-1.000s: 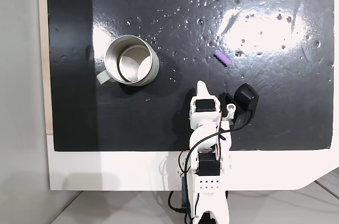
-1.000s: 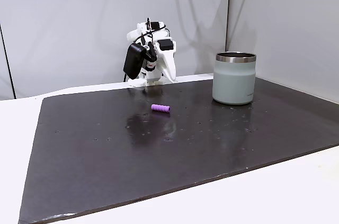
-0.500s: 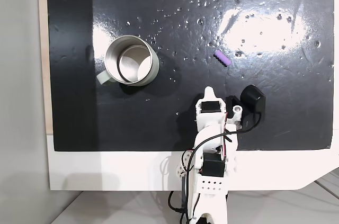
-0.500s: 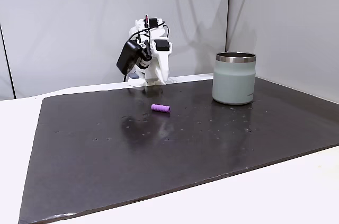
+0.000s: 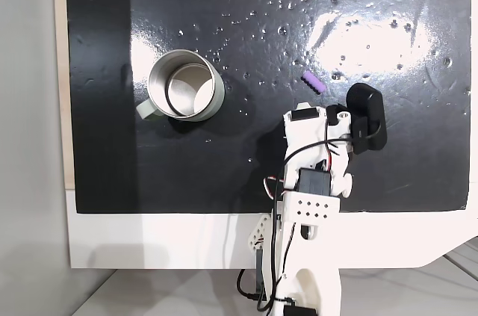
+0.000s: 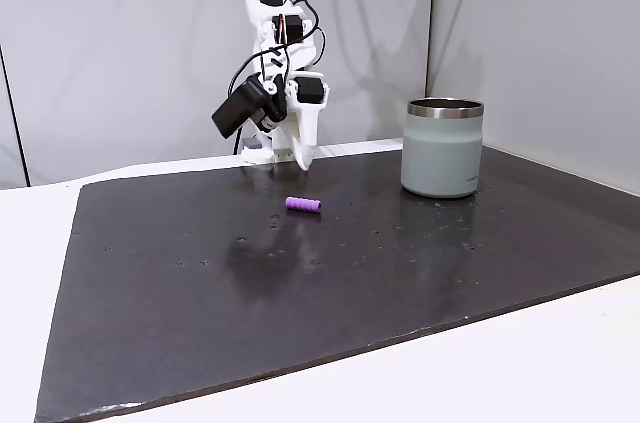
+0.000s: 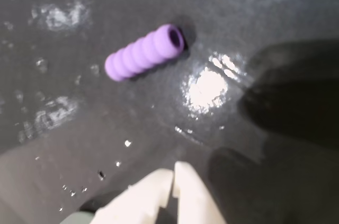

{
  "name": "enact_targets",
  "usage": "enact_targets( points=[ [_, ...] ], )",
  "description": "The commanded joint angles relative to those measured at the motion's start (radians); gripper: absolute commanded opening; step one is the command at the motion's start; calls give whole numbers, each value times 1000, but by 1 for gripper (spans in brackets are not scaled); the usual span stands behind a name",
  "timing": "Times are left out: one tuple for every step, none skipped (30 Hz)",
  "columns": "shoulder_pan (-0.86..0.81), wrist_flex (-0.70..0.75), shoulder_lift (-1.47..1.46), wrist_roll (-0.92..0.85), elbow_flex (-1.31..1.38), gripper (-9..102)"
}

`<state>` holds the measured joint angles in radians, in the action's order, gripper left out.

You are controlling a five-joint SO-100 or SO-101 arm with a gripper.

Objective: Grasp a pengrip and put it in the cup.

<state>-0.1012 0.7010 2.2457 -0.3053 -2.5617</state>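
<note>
Raised since the earlier frame, the clenched, empty hand hovers near the purple pengrip, mid-counter.

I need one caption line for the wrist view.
Ribbed purple pengrip lying on the dark mat, tool tips together just short of it.

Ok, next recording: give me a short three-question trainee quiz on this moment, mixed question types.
1. True or false: the pengrip is already inside the cup.
2. In the wrist view, the fingertips of the gripper are: A) spread wide, B) close together, nearly touching, C) clamped on the pengrip.
3. Fill in: in the low side fixed view, the pengrip lies on the black mat to the ____ of the cup.

Key: 1 false, it lies on the mat, apart from the cup. 2 B, with nothing between them. 3 left.
</note>
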Motion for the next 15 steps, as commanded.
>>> enact_targets(
  points=[
    [17,-49,-160,-14,137,0],
    [23,-57,-189,-17,150,0],
    [29,-66,-210,-17,161,0],
    [35,-77,-229,-20,169,0],
    [41,-84,-245,-25,176,0],
    [48,-91,-261,-31,183,0],
    [52,-95,-278,-34,192,0],
    [55,-100,-295,-40,201,0],
    [57,-103,-313,-51,210,0],
    [58,-104,-330,-61,222,0],
    [58,-104,-345,-75,235,0],
    [58,-103,-356,-95,242,0],
    [58,-103,-359,-107,249,0],
    [55,-101,-360,-109,253,0],
    [51,-101,-357,-95,256,0]
  ],
)
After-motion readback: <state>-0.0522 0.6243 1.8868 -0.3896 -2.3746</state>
